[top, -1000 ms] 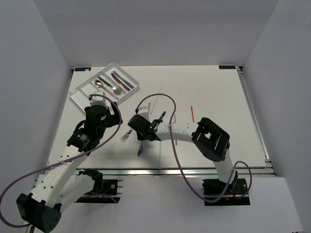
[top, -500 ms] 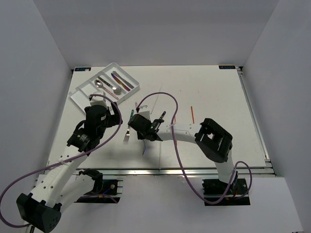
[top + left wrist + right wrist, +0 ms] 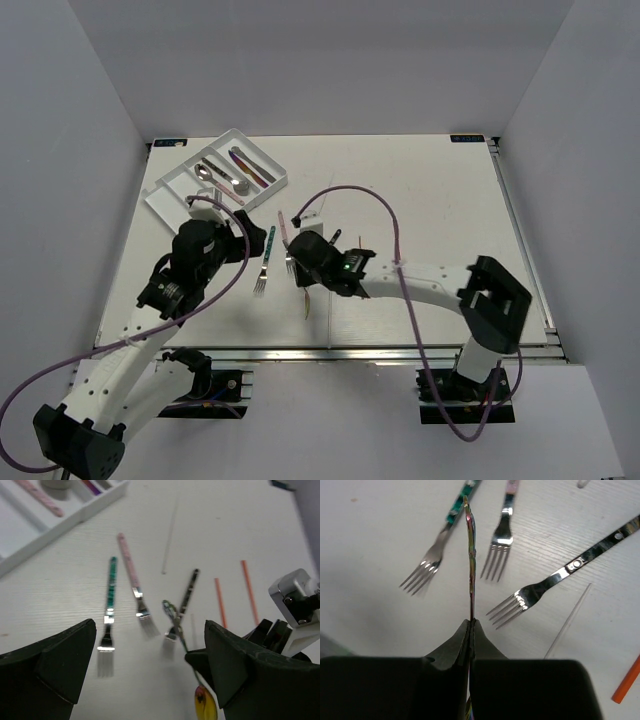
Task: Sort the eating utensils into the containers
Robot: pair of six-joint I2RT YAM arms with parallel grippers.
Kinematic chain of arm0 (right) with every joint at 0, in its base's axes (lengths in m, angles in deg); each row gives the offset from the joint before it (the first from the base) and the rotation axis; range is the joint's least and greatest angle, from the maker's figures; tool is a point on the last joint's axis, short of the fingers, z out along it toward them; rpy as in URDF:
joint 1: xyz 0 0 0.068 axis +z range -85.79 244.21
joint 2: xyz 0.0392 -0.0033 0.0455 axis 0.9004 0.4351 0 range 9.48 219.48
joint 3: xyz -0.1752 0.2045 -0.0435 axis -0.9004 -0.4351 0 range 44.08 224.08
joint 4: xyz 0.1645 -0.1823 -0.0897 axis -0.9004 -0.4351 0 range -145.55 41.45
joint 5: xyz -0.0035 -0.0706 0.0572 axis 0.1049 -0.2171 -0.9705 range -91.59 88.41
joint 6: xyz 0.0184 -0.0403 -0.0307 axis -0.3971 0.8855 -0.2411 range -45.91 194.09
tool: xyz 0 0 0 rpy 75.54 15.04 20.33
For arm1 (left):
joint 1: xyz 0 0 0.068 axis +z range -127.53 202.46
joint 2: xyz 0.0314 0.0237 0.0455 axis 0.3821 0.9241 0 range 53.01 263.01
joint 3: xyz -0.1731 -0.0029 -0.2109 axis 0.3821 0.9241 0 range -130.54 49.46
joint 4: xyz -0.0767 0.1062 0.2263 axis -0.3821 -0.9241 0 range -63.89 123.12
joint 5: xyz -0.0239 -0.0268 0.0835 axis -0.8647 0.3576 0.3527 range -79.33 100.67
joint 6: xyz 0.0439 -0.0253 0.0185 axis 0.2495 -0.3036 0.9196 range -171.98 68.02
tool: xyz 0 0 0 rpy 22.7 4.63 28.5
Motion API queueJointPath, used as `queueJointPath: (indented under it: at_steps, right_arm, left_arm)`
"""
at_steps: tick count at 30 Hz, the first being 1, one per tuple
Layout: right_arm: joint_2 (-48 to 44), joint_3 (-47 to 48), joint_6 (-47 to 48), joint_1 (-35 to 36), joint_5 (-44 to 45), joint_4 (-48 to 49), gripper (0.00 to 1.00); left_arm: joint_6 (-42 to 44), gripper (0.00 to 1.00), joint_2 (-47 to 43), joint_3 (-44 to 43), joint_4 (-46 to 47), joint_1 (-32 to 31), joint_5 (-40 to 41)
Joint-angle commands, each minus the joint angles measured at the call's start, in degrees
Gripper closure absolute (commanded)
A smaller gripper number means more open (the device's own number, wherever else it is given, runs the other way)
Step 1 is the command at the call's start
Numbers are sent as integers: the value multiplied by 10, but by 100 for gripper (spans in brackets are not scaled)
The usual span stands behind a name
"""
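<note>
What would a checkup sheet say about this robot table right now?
Surface: white table, no spills seen.
Job's things: white tray at the far left holds spoons and purple cutlery. Lying loose on the table are a green-handled fork, pink-handled fork, dark-handled fork, two red sticks and two clear sticks.
Clutter: nothing seen.
Tools: left tool open and empty, facing the forks. Right tool shut on a rainbow-handled spoon.
Cables: purple cables loop off both arms.
Surroundings: plain grey walls on three sides.
</note>
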Motion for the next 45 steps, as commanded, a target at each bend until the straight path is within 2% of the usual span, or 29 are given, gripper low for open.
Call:
queueJointPath:
  at_steps: [1,2,4,5,6,9,14,19,20,22,24,26,27,30,34,36,37,38,39,40,41,43,45]
  right_arm:
    - [-105,-44,60,-18,-114,130,100]
    - [-125,-69,77,-26,-155,167,100]
    - [-173,-88,78,-59,-260,190,100]
    - [-187,-104,75,-71,-292,203,100]
    - [-209,-111,71,-91,-333,218,100]
    - [-234,-126,71,-120,-397,236,100]
    - [-245,-142,53,-135,-453,268,100]
    - [-241,-141,42,-144,-480,284,100]
    - [-242,-142,39,-145,-483,289,100]
    - [-245,-142,35,-150,-491,294,100]
    - [-245,-141,34,-152,-497,295,100]
    - [-244,-141,33,-153,-498,296,100]
    - [-244,-141,34,-155,-495,295,100]
    - [-243,-143,26,-168,-500,297,100]
    - [-245,-150,21,-186,-502,305,100]
    - [-256,-163,19,-208,-474,291,53]
    - [-262,-170,18,-217,-457,279,38]
    - [-277,-175,20,-235,-398,264,23]
    - [-285,-182,33,-241,-356,218,11]
    - [-299,-183,41,-251,-273,195,11]
    - [-306,-185,59,-254,-242,175,11]
    - [-322,-189,73,-267,-187,140,11]
    - [-329,-197,92,-273,-185,134,11]
  left_arm:
    - [-82,2,-19,45,118,1,-171]
    - [-100,2,-19,61,152,1,-201]
    - [-158,2,-15,117,277,1,-251]
    - [-180,2,-8,136,326,1,-305]
    - [-201,2,-6,168,415,1,-323]
    - [-272,2,-2,219,581,0,-367]
    - [-290,2,14,216,649,0,-397]
    - [-356,4,48,236,806,0,-448]
    - [-361,8,52,243,819,0,-450]
    - [-355,15,57,243,807,0,-444]
    - [-352,32,59,245,801,0,-441]
    - [-348,53,64,239,795,1,-442]
    - [-346,72,65,236,782,0,-441]
    - [-313,100,64,210,723,0,-429]
    - [-265,100,61,167,621,0,-377]
    - [-240,100,61,130,535,0,-298]
    - [-230,100,64,113,493,0,-257]
    - [-220,100,69,92,405,0,-163]
    - [-203,100,92,37,356,1,-108]
    - [-198,100,107,6,259,1,-39]
    - [-194,100,126,-20,230,4,67]
    - [-191,100,194,-83,192,18,122]
    - [-164,100,279,-153,203,54,132]
